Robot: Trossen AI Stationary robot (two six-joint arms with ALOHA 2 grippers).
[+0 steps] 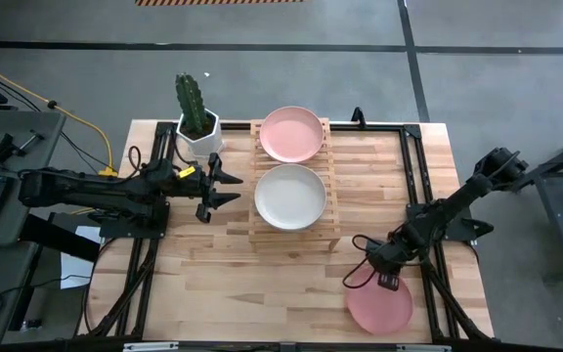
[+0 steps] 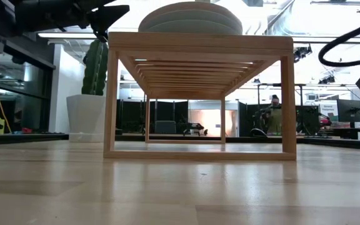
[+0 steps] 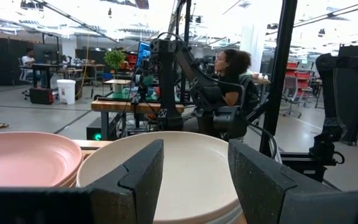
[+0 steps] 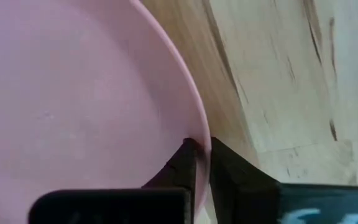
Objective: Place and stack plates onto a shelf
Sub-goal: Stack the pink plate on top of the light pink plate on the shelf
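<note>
The light-wood slatted shelf (image 1: 338, 186) stands mid-table. A pink plate (image 1: 291, 134) tops its far half and a beige plate (image 1: 289, 196) its near half. The low view shows plates stacked (image 2: 189, 19) on the shelf top. My left gripper (image 1: 225, 186) is open and empty, level, just left of the shelf, facing the beige plate (image 3: 185, 168). My right gripper (image 1: 384, 272) is shut on another pink plate (image 1: 379, 307) at the table's near right. My right gripper pinches the pink plate's raised rim (image 4: 199, 138) between its two fingers, one finger inside the plate and one outside. It takes the rim on the plate's far side, slanting down from the far right. Whether the plate rests on the table, I cannot tell.
A white pot with a cactus (image 1: 196, 122) stands at the shelf's far left, close to my left arm. Bare wood lies between the shelf and the near edge (image 1: 262, 293). A black frame rail (image 1: 413, 166) runs along the right. People sit in the room beyond (image 3: 232, 68).
</note>
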